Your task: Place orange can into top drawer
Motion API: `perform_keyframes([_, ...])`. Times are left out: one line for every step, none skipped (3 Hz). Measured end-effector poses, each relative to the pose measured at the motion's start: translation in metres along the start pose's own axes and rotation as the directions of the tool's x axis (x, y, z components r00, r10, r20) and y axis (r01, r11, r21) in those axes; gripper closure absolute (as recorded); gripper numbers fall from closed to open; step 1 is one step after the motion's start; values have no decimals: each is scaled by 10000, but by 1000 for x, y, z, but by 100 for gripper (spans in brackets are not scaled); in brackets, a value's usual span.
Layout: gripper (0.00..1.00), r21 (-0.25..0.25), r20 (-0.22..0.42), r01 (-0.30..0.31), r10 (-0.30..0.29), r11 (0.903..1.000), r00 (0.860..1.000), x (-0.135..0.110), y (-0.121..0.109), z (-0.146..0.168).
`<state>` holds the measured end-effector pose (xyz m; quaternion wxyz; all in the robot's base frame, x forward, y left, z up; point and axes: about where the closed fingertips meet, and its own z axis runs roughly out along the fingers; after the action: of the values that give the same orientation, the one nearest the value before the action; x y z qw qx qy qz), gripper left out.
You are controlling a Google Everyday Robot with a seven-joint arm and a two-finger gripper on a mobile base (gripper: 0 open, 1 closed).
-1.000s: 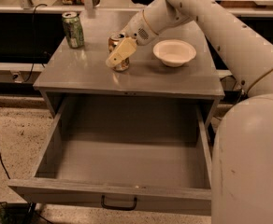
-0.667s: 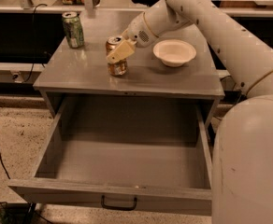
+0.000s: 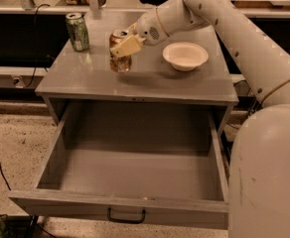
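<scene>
Orange can (image 3: 119, 63) is clamped near its top by the tool (image 3: 123, 47) in the camera view, upright over the surface (image 3: 135, 86), between the green can (image 3: 78, 31) and the white bowl (image 3: 185, 55). That grip probably lets it travel forward and down into the drawer (image 3: 135, 175), pulled wide open below

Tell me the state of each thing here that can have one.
orange can: upright, gripped, seemingly just above the cabinet top
pincer: shut on the orange can, over the cabinet top
top drawer: pulled open, no can inside
green can: upright, at the back left
white bowl: right way up, looks empty
</scene>
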<state>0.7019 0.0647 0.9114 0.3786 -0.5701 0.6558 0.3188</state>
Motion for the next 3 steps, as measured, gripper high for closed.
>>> perform_keyframes([100,-555,973,754,-698,9956,9928,-43,29,-34])
perform_keyframes([100,-1258,1187,1075,-926,9862,9886,-59,83,-82])
perform_keyframes([100,-1934,503,802,-717,9778,9962,-38,148,-107])
